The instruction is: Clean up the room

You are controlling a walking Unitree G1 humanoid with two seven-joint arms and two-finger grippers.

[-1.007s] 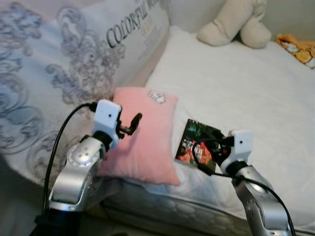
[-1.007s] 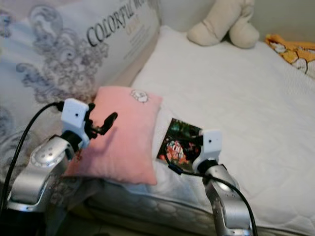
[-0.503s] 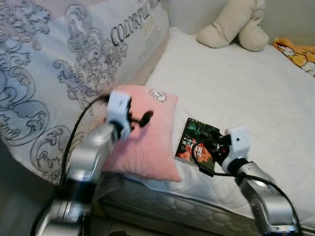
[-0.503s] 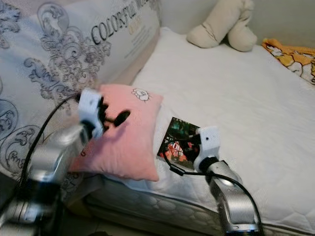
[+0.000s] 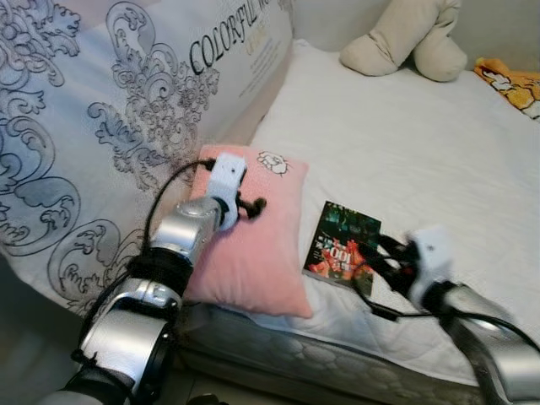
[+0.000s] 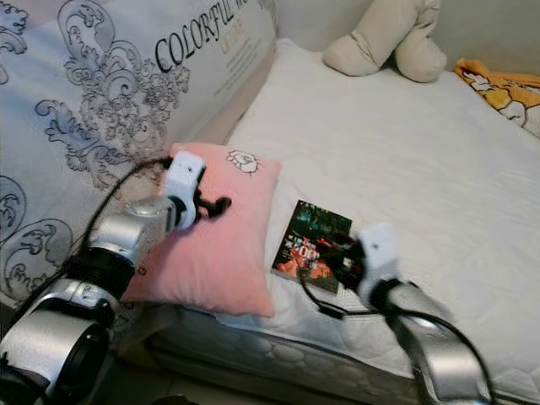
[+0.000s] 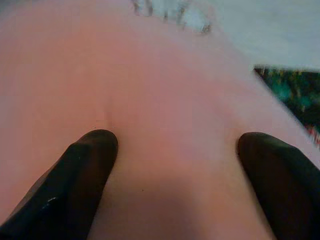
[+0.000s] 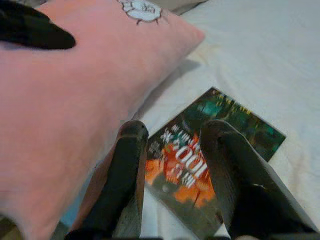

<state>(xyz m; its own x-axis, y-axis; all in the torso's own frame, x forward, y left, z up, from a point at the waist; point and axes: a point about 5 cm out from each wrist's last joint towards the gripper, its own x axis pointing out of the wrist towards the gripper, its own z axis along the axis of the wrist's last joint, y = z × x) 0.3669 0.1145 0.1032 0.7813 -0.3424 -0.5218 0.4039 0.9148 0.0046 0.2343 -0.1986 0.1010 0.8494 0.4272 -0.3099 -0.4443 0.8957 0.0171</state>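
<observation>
Nearest to me, the right gripper is hovering low over the near end of a book that is lying flat on the white mattress, close to its front edge. Its two black fingers are standing parted, with the glossy cover showing between them. The cover is dark green with orange and red, and large white figures reading "100" are printed on it; the smaller print around them is too blurred for me to read.

Just beside the book, toward the robot's left, a pink pillow is lying along the mattress edge, with a small white cartoon patch stitched near its far end. The left gripper is moving down over the middle of this pillow, fingers spread wide with pink fabric between the two tips.

Beyond the pillow, a big quilt in a clear bag, patterned with grey scrolls, is leaning against the bed's side. Black lettering on it is reading "COLORFUL", followed by a word cut off at the top, and a faint gold line beneath that I cannot make out.

At the far end, a cream plush toy is sitting on the mattress, and an orange printed cloth is lying at the far right corner.
</observation>
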